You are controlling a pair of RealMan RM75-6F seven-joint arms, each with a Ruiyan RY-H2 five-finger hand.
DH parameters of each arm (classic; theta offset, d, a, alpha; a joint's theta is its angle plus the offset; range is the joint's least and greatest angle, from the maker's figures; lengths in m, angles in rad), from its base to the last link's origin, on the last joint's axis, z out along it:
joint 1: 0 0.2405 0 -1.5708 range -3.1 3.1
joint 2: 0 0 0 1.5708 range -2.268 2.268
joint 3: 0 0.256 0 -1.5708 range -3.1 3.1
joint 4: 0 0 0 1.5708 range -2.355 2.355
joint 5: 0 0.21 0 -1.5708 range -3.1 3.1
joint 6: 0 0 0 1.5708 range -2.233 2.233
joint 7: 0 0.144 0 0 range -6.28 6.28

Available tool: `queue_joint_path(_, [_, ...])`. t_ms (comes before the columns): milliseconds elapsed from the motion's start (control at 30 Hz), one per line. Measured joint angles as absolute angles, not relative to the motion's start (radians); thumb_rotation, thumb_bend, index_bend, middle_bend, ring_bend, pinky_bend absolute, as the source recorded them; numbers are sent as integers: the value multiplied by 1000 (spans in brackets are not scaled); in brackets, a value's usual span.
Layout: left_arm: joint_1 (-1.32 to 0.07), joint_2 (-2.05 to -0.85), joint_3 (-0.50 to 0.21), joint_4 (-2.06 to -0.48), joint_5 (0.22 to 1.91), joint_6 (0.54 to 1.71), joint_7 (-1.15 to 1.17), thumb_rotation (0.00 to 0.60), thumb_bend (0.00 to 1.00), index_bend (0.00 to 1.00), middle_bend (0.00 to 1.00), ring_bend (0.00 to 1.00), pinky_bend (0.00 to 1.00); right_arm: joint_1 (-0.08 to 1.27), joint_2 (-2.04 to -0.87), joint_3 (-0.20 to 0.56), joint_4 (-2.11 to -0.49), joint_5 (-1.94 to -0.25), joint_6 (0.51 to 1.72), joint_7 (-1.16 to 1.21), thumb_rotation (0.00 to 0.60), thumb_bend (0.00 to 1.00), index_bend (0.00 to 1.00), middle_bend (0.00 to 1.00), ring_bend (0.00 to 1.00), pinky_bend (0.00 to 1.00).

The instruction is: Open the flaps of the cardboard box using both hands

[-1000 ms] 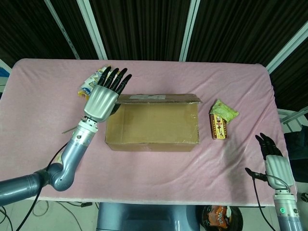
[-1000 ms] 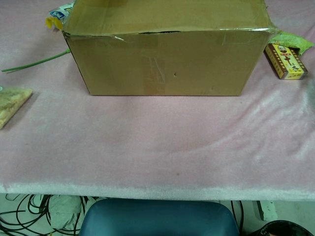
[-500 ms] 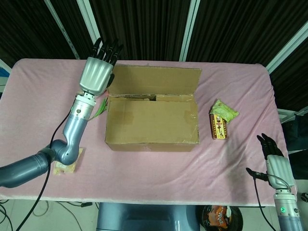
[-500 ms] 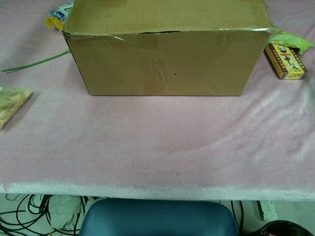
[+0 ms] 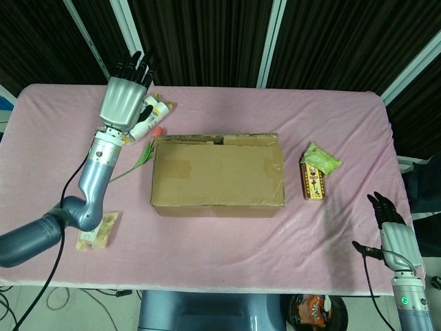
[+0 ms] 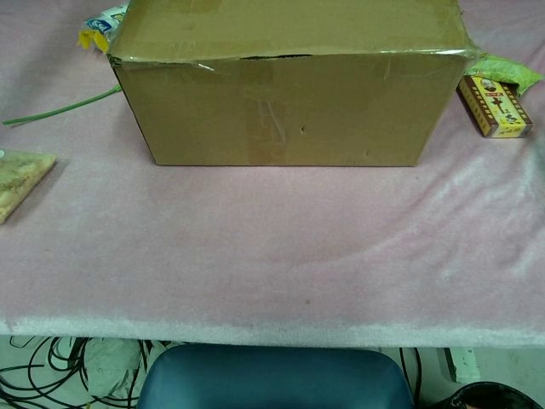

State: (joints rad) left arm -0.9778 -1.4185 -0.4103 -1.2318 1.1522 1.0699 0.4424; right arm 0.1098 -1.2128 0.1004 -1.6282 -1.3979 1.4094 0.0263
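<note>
Nearest, at about 5 o'clock in the head view, the right robot hand [image 5: 395,233] hangs off the front right corner of the pink surface [image 5: 227,248], fingers straight and apart, holding nothing. At 8 o'clock a flat snack packet [image 5: 95,231] lies near the front edge; the chest view shows it [image 6: 21,182] at the far left.

The cardboard box [image 5: 218,174] sits at the centre of the surface. Its near top flap lies flat over the opening, and a narrow dark gap runs along the far edge of the top. In the chest view the box [image 6: 285,106] fills the upper middle, with clear tape down its front face.

At 3 o'clock, just beside the box but apart from it, lies a small red and yellow carton [image 5: 313,181], with a green packet [image 5: 322,158] touching its far end.

At 10 o'clock a green stem with a red tip [image 5: 141,155] lies by the box's far left corner, next to a white packet [image 5: 149,117]. Above these the left robot hand [image 5: 122,100] is raised, back to the camera, fingers extended, grasping nothing.
</note>
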Motion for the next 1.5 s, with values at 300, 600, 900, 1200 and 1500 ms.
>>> queue_joint_path(300, [-739, -1203, -279, -1643, 1227, 1190, 365, 600, 154, 0, 0, 0, 0, 110, -1212, 100, -1631, -1400, 1411, 16, 600, 212, 0, 0, 0, 212])
queue_joint_path(600, [-408, -1093, -26, -1806, 1385, 1422, 260, 600, 106, 0, 0, 0, 0, 111, -1211, 99, -1639, -1404, 1415, -4, 600, 212, 0, 0, 0, 212])
queue_joint_path(900, [-253, -1147, 47, -1712, 1469, 1558, 178, 600, 88, 0, 0, 0, 0, 123, -1175, 119, -1707, -1413, 1416, 18, 600, 211, 0, 0, 2, 212])
queue_joint_path(1200, [-234, -1176, 32, -1648, 1497, 1542, 120, 600, 88, 0, 0, 0, 0, 241, -1068, 265, -1918, -1349, 1326, 70, 600, 238, 0, 100, 144, 292])
queue_joint_path(1500, [-224, -1185, 13, -1618, 1532, 1546, 90, 600, 89, 0, 0, 0, 0, 455, -1038, 447, -2017, -1029, 1149, 82, 600, 286, 78, 185, 217, 368])
